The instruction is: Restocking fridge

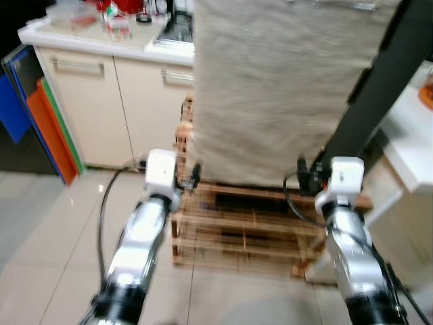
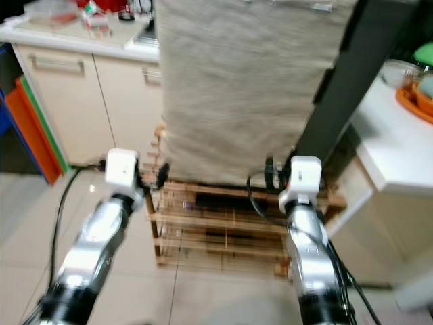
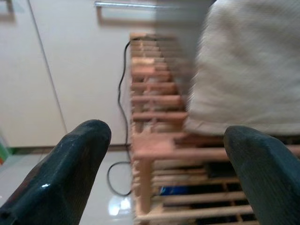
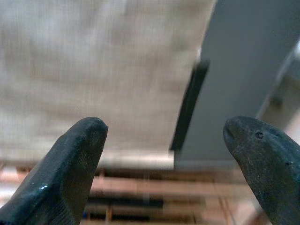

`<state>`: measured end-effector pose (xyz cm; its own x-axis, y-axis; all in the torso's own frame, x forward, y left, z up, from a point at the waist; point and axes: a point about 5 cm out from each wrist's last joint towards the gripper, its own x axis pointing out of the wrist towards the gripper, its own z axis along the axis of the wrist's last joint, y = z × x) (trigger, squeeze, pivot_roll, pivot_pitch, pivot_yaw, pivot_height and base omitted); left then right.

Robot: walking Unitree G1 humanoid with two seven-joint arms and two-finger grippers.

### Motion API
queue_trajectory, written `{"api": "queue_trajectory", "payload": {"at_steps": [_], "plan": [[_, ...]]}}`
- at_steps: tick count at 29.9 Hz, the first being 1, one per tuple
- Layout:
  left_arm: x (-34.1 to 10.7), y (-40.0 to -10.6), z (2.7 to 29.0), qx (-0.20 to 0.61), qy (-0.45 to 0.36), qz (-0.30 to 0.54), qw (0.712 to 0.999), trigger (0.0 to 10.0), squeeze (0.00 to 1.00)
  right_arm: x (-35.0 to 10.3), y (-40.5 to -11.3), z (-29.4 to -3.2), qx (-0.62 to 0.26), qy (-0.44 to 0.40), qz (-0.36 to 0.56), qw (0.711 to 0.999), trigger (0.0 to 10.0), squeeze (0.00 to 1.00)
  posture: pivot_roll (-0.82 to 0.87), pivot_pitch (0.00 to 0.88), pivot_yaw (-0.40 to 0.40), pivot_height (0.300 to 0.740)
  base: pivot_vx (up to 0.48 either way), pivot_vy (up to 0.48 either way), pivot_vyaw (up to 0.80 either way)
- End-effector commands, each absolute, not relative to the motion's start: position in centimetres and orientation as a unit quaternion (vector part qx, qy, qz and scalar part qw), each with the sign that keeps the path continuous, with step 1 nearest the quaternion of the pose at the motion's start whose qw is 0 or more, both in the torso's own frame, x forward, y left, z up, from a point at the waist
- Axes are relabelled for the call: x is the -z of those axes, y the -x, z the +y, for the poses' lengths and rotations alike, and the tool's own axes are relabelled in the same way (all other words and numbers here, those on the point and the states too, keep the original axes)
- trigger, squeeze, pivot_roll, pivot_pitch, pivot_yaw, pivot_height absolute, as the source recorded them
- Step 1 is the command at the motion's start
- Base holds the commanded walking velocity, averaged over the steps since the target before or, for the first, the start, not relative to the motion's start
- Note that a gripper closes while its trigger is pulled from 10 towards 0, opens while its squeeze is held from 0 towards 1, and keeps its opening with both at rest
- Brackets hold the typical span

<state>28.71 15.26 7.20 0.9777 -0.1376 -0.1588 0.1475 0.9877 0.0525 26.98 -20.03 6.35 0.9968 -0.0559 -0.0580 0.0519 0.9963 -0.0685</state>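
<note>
Cloth [image 1: 284, 88]: big, beige, hanging down over a tall box shape; bottom edge ends just above the top of the wooden rack. Fridge likely under it, but cannot tell for sure.
Dark panel [image 1: 379, 88]: tall, grey, leaning at the right edge of the cloth, with a black handle strip [image 4: 189, 105] along its side.
Cupboards [image 1: 101, 108]: cream doors with long handles, left of the cloth; counter [image 1: 88, 37] on top with red and clear things near its back edge, too blurry to name.
White table [image 2: 392, 149]: on the right, corner poking close to the right arm; orange tray [image 2: 416, 101] and a clear bowl [image 2: 399, 69] near its far edge.
Wooden rack [image 1: 243, 223]: low, made of slats, under the cloth; left corner just beside the left gripper, front edge facing the robot.
Floor [image 1: 47, 223]: pale shiny tiles, open room on the left side in front of the cupboards; tight gap on the right between rack and table.
Blue and orange boards [image 1: 34, 115]: standing on edge at the far left, by the cupboard's end.
Black cable [image 3: 123, 93]: running down beside the rack's left edge to the floor.
Left gripper [image 3: 164, 159]: held out at the rack's top left corner, fingers [image 3: 70, 159] spread wide, holding nothing.
Right gripper [image 4: 164, 154]: held out near the bottom edge of the cloth, by the dark panel, fingers [image 4: 75, 154] spread wide, holding nothing.
</note>
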Motion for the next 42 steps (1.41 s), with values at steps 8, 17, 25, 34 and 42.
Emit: {"api": "queue_trajectory", "payload": {"at_steps": [8, 17, 25, 34, 42], "plan": [[-6.5, -28.4, 16.1, 0.069, -0.039, 0.079, 0.994, 10.0, 0.0, -5.3, -24.6, -21.2, 0.027, 0.009, 0.036, 0.999, 10.0, 0.0, 0.12, 0.0, -0.062, 0.74, 0.0, 0.48, 0.0], [-6.6, -28.5, 16.5, 0.063, -0.041, 0.067, 0.995, 10.0, 0.0, -5.4, -24.8, -21.5, 0.022, 0.011, 0.032, 0.999, 10.0, 0.0, 0.12, 0.0, -0.06, 0.74, 0.0, 0.48, 0.0], [-6.3, -28.3, 16.3, 0.066, -0.037, 0.068, 0.995, 10.0, 0.0, -5.3, -24.8, -20.7, 0.013, 0.009, 0.029, 0.999, 10.0, 0.0, 0.12, 0.0, -0.055, 0.74, 0.0, 0.48, 0.0], [-6.4, -28.4, 15.6, 0.081, -0.066, 0.06, 0.993, 10.0, 0.0, -5.5, -25.2, -20.2, 0.006, 0.013, 0.022, 1.0, 10.0, 0.0, 0.12, 0.0, -0.052, 0.74, 0.0, 0.373, 0.0], [-7.9, -29.1, 14.8, 0.092, -0.062, 0.03, 0.993, 10.0, 0.0, -6.3, -26.7, -19.0, -0.005, 0.007, 0.004, 1.0, 10.0, 0.0, 0.12, 0.0, -0.05, 0.74, 0.155, 0.303, 0.0]]}}
